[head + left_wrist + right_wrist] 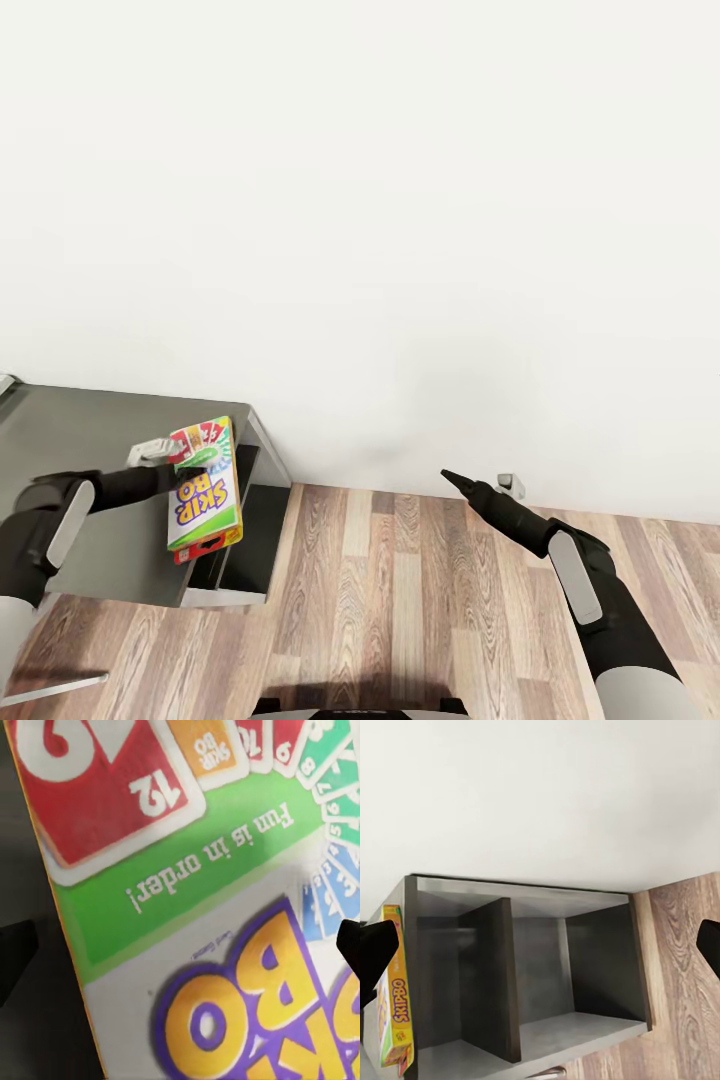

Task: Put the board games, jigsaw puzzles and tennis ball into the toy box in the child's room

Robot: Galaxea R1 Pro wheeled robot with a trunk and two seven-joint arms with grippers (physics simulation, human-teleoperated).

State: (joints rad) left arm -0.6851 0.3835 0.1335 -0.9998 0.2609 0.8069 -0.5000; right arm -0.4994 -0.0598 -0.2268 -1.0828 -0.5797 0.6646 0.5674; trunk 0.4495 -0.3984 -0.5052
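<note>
Black fingers of the left gripper (190,468) open above the Skip-Bo board game (204,484), not gripping it. Box lying roughly flat, face up, over the right end of a dark grey cabinet top (70,440), with the lower end of the box jutting past the cabinet's right edge. In the left wrist view, lid very close: red "12" card, green band reading "Fun is in order!", yellow-and-purple Skip-Bo lettering (247,1012), a dark fingertip (15,952) at each side of the frame. A small pale grey block (152,452) just beside the box's upper left corner, at the gripper; cannot tell what it is.

Right gripper (456,480) held out over the wood-plank floor (400,590), well apart from the cabinet, gripping nothing; fingers drawn to a point in the head view, yet the right wrist view shows the two dark fingertips (375,952) at opposite edges of the frame, so spread wide. Just beside the gripper, a small grey fitting (510,486) on the arm itself.

From the right wrist view, cabinet side with open dark grey compartments (540,967) split by an upright divider, and the yellow edge of the game box (394,990) printed "SKIP-BO" at the cabinet's far end.
</note>
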